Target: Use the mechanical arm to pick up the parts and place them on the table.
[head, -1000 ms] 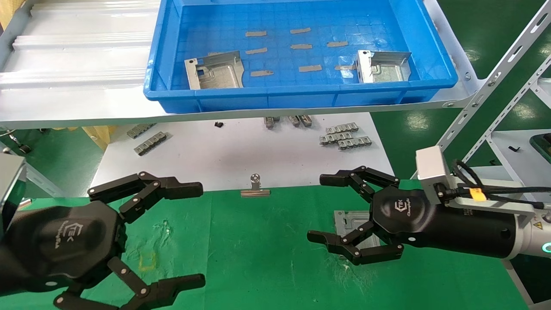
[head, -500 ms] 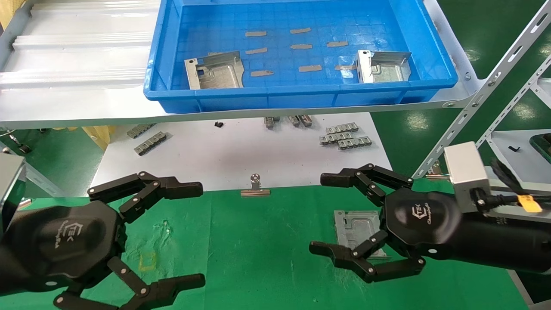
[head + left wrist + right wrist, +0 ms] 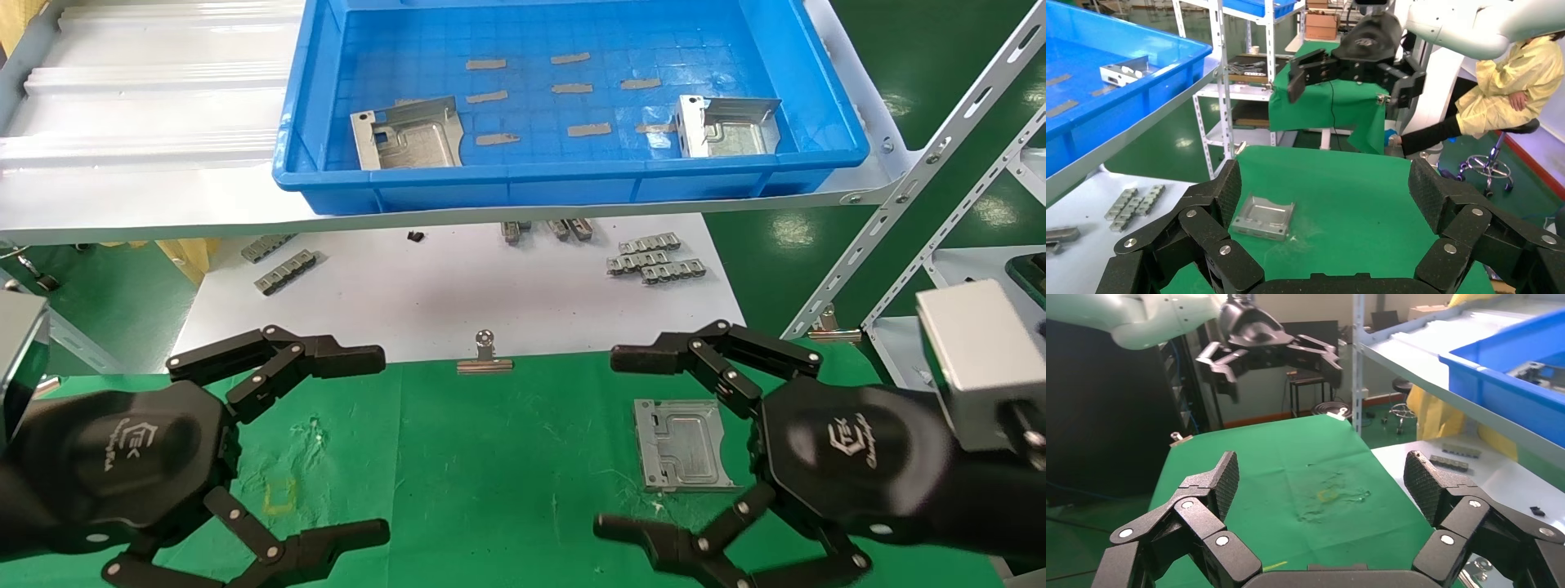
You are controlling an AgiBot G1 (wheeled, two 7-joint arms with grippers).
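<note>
One part (image 3: 683,443) lies flat on the green bench (image 3: 490,474), right of centre, embossed face up, touching nothing. Lying loose and level like that, it looks delivered rather than waiting for a grasp. The same part shows in the left wrist view (image 3: 1263,217), alone on the cloth.

The right gripper (image 3: 695,445) hangs just right of this part and slightly nearer, with its fingers (image 3: 654,359) spread wide and nothing between them; one finger reaches past the part's far side, the other past its near side, neither touching it. That wide stance fits a gripper that has let go, though this is a judgement.

Two more parts sit in the blue tray (image 3: 572,184) on the far shelf: one near the tray's left front (image 3: 409,135), one at its right front (image 3: 726,126) with a flange standing up. They probably remain to be fetched. Thin flat strips (image 3: 572,88) are scattered between them on the tray floor.

The left gripper (image 3: 270,457) is parked over the near left of the bench, fingers spread and empty, well apart from every part. A binder clip (image 3: 485,356) pins the cloth's far edge, and toothed clip strips (image 3: 654,258) lie on the white tabletop (image 3: 458,286) beyond.
</note>
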